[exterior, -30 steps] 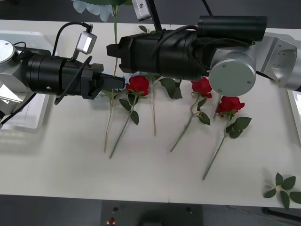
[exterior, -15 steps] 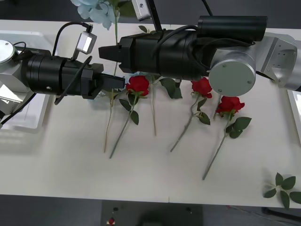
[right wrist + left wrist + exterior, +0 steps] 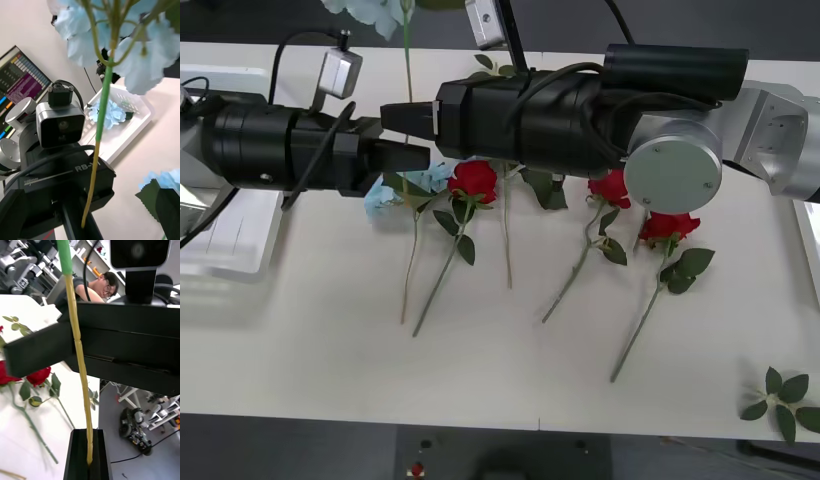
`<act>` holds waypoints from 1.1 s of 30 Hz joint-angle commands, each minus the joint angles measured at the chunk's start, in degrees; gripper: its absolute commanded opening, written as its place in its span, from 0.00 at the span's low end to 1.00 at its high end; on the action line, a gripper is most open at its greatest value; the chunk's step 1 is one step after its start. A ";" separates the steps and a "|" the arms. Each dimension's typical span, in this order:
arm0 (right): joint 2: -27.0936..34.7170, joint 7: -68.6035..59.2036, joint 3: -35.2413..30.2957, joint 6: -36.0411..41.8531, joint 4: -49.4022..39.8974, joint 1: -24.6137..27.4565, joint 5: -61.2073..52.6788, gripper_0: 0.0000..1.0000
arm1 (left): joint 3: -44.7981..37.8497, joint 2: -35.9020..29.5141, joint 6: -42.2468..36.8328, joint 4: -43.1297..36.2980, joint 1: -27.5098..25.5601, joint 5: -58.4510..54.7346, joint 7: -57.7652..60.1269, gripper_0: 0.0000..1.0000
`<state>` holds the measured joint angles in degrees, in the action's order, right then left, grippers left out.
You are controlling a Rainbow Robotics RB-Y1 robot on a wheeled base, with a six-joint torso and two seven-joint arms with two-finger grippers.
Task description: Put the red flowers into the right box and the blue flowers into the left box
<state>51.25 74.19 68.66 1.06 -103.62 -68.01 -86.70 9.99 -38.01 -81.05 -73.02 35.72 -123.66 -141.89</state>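
**Handover of blue flower, stem upright between two hands**

Item: one of the blue flowers (image 3: 375, 12), held aloft, head up at the far edge of the surface (image 3: 510, 370), stem (image 3: 80, 363) running straight down.

Left hand (image 3: 415, 157): closed flat on the lower end of the stem, which sits pinched in the narrow slot between its black fingers (image 3: 78, 457). The hand hangs above the surface, beside a second blue bloom (image 3: 395, 190) lying there.

Right hand (image 3: 395, 118): level with the stem just above the left hand, reaching across from the right. Whether it grips the stem or only stands against it cannot be told.

Destination: left box (image 3: 230, 262), well off to the left, with one blue bloom (image 3: 112, 112) already inside.

Handling notes, as judgement: the grip is at the stem's thin tip with a heavy head far above, so the flower will likely sway or pivot. Confirm that the left pinch is firm before the right arm lets go. Carry slowly and lay the head in the tray first.

Other stock: the red flowers (image 3: 473, 180) lie in a row on the surface, unsorted; the right box (image 3: 812, 230) shows by its edge.
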 commanded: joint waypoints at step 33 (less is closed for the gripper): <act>25.83 -12.49 -13.99 67.23 -0.35 -1.16 -27.65 1.00 | -7.08 -31.07 0.63 22.04 -4.96 -5.71 -4.18 0.00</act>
<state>77.97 66.62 56.52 66.74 -105.92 -68.02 -114.55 3.95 -65.58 -81.02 -53.22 30.20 -131.22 -142.05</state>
